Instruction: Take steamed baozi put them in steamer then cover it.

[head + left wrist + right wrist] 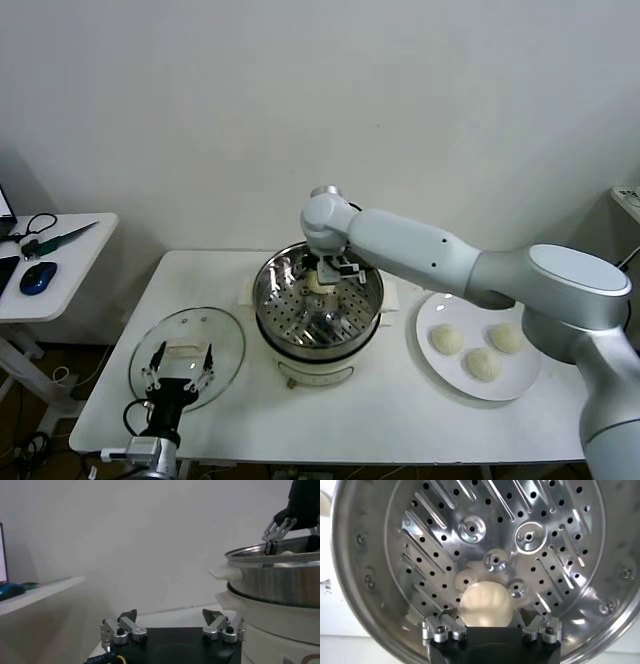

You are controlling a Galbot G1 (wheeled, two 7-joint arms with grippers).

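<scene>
The right claw hangs spread wide inside the large shiny steel steamer, its fingers standing apart on either side of one small cream-white domed baozi that lies on the perforated tray, apparently let go. Lifting out carelessly, a fingertip could catch the soft bun and roll it across the tray. Three more cream-white buns wait on the flat white plate beside the pot; the left claw, also spread, idles over the clear glass cover on the white bench.
</scene>
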